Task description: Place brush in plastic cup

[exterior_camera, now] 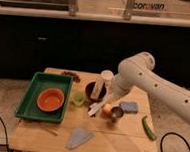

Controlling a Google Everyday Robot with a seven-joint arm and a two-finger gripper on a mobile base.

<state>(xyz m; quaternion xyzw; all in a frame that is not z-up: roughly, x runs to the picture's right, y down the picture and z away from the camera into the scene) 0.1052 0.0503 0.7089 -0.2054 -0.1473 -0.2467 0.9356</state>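
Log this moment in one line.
gripper: shut, just right of cup | brush: at gripper, not in cup | cup: upright, beside tray

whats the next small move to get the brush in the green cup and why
Probably lift the gripper a little and carry it across, over the plastic cup. It sits just right of the cup in view, in front of the dark bowl, shut on a slim white piece, seemingly the brush, which is not yet above the rim.

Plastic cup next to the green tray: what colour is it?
Light green, seen in the camera view; the gripper hovers just right of the plastic cup.
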